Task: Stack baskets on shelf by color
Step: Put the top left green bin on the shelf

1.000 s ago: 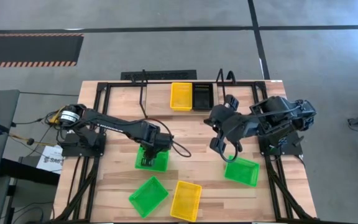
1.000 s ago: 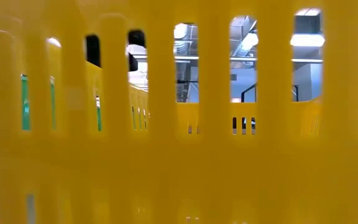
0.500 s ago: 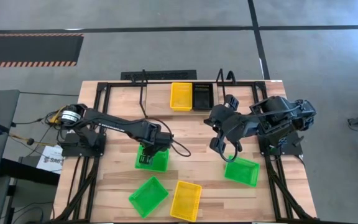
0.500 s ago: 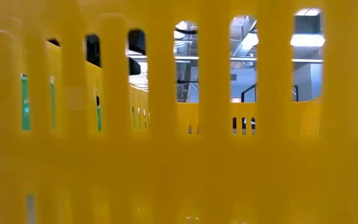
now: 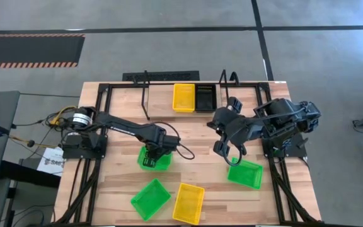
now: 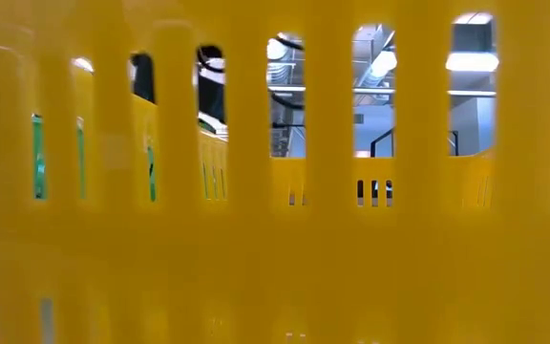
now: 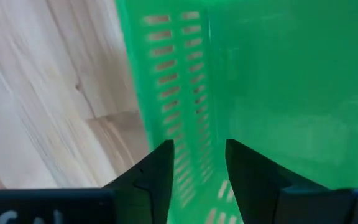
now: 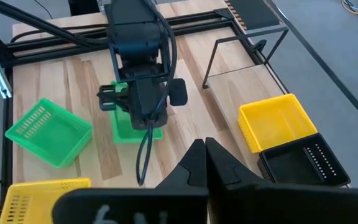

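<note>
High view: wooden surface (image 5: 118, 126) carried a black wire shelf (image 5: 146, 94) at 12 o'clock, with a yellow basket (image 5: 183, 97) and a black basket (image 5: 205, 98) side by side on it, touching. Left end effector (image 5: 149, 159) stood at a green basket (image 5: 154, 159) left of centre; the left wrist view showed its two fingers (image 7: 157, 177) astride the basket's slotted wall, one inside and one outside, narrowly parted, contact not discernible. Right end effector (image 5: 222, 149) hovered right of centre, well above a second green basket (image 5: 245, 173) at 4 o'clock, its fingers pressed together and empty in the right wrist view. A third green basket (image 5: 150, 198) lay at 7 o'clock beside a second yellow basket (image 5: 188, 203) at 6 o'clock. In the low view a yellow slotted wall filled the frame.
</note>
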Robot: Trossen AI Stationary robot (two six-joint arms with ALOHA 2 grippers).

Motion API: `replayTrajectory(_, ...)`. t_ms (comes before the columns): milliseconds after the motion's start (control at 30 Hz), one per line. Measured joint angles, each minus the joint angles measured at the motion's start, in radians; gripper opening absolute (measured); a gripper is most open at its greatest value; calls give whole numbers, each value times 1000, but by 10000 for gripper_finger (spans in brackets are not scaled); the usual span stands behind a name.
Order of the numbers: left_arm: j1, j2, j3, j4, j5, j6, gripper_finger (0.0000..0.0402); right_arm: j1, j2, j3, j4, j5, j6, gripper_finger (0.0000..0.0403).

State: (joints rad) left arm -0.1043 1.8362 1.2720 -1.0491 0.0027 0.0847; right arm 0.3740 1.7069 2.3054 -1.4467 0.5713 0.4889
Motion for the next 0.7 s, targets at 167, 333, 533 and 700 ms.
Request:
replayTrajectory(167,-1,-2,20,-22,1,-42,132,-1,0,0,0,0,-1,3)
replayTrajectory(333,0,-2,67,-39,8,-57,132,0,0,0,0,0,-1,3)
replayTrajectory(533,-4,-2,116,-39,19,-21,132,-1,0,0,0,0,-1,3)
replayTrajectory(700,-4,-3,124,-41,-8,50,132,-1,0,0,0,0,-1,3)
